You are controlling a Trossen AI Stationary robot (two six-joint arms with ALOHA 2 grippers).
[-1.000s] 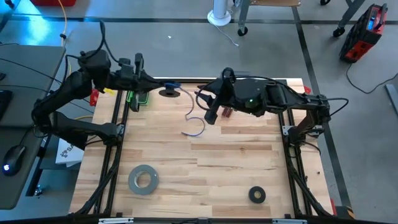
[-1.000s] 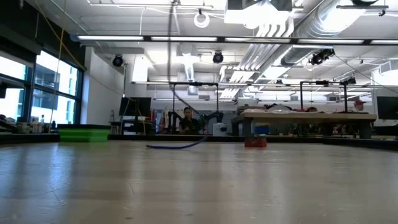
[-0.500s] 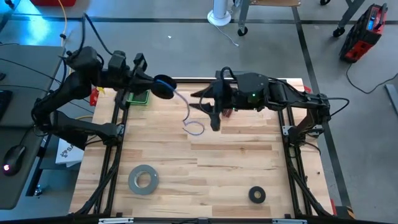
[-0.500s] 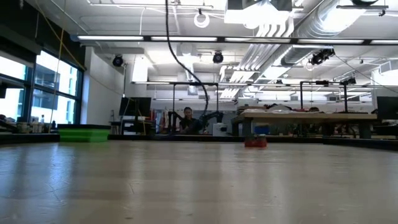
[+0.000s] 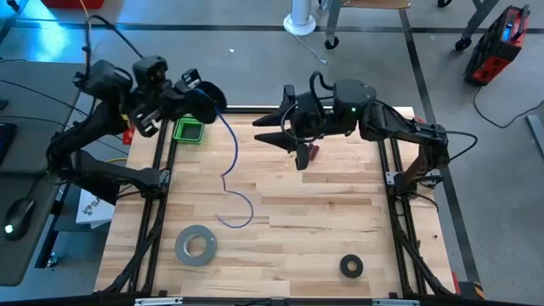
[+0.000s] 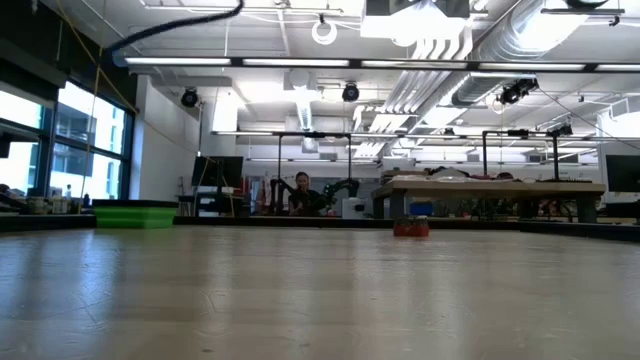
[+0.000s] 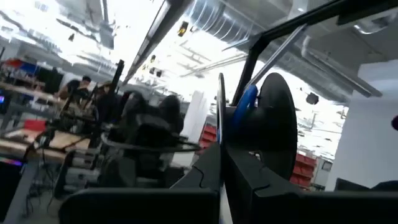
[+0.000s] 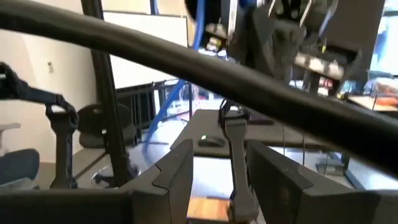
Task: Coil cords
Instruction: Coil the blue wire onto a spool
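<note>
The cord is a thin blue cable (image 5: pixel 228 161) wound on a black reel (image 5: pixel 206 100), which my left gripper (image 7: pixel 224 171) holds high over the table's far left corner. The cable's loose part trails from the reel toward the near edge and ends in a loop (image 5: pixel 242 221); I cannot tell whether that loop touches the table. The blue winding (image 7: pixel 247 106) shows between the reel's two discs. My right gripper (image 5: pixel 284 138) hovers open over the far middle, pointing toward the reel, with nothing between its fingers. My left gripper pinches the thin edge of one of the reel's black discs (image 7: pixel 221 134) between its two shut fingers. The fingers point slanting upward, and the reel stands beyond their tips, lifted clear of the table. The cable hangs slack from the reel.
A green tray (image 5: pixel 189 131) sits at the far left under the left arm. A small red thing (image 5: pixel 311 153) lies under the right gripper. A grey tape roll (image 5: pixel 195 245) and a black tape ring (image 5: pixel 351 266) lie near the front edge.
My left gripper has risen, rolled and tipped upward, carrying the reel up from the table's far part. The cable has been drawn up off the table and its loose end has swung toward the near edge. My right gripper has opened wider and turned toward the left arm.
</note>
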